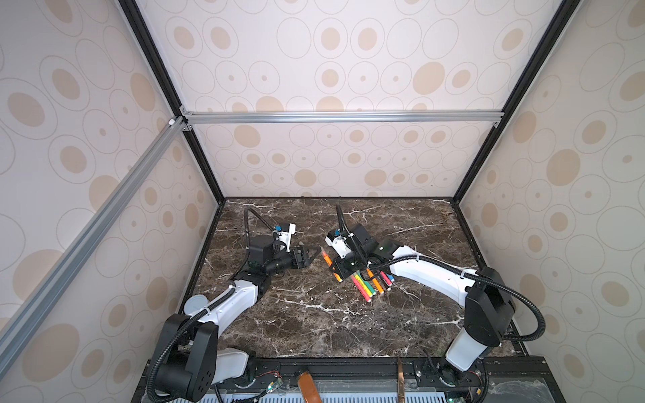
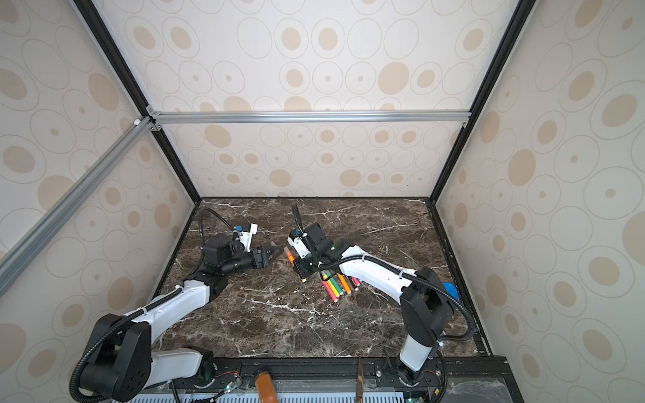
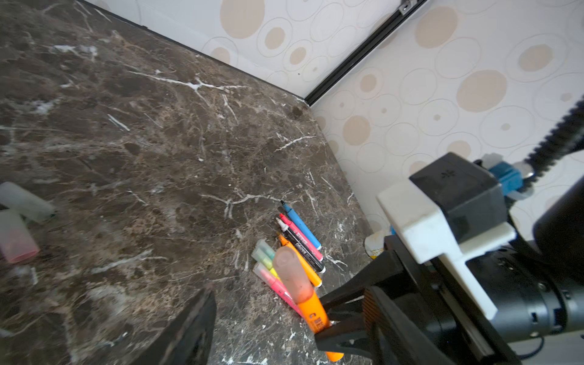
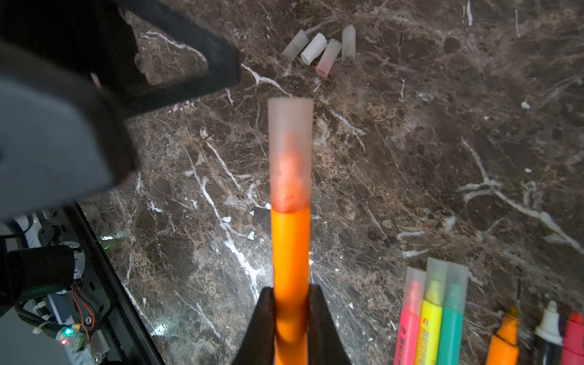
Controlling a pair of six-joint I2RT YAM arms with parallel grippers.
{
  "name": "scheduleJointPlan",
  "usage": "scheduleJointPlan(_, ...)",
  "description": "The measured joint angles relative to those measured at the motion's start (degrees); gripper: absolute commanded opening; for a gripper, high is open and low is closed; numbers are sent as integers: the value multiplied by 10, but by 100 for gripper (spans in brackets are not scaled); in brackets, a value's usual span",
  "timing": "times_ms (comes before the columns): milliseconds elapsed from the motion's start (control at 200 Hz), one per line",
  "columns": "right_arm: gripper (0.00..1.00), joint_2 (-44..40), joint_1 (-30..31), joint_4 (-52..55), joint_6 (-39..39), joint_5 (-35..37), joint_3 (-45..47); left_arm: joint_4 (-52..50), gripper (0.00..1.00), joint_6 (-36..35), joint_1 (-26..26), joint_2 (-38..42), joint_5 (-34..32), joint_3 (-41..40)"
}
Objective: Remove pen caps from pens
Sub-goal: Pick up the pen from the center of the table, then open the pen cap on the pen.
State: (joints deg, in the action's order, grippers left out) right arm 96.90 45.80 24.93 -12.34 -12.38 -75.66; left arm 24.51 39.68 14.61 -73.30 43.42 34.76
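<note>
Orange pen (image 4: 290,252) pinched at barrel in right gripper (image 4: 290,294), cap (image 4: 290,151) on, sticking out fwd of jaws. Beside those jaws: three capped pens (image 4: 433,313) waiting. Just past cap tip: left gripper (image 1: 310,256), jaws apart, gripping nothing. Farther out: four loose caps (image 4: 319,49). Step: uncapping pen five, prob. Next: shut L jaws round cap, pull straight off along barrel.

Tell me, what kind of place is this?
Probably a robot test booth: two robot arms at a marble-look tabletop, patterned wall panels in a metal frame, and marker pens laid out, an orange pen in the right gripper.
</note>
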Motion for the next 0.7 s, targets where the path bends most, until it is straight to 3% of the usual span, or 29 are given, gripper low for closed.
scheduleJointPlan(175, 0, -2, 0, -17, -5, -17, -5, 38, 70, 24, 8, -10, 5, -3)
scheduleJointPlan(700, 0, -5, -1, -29, -13, -27, -4, 63, 41, 40, 25, -69, -2, 28)
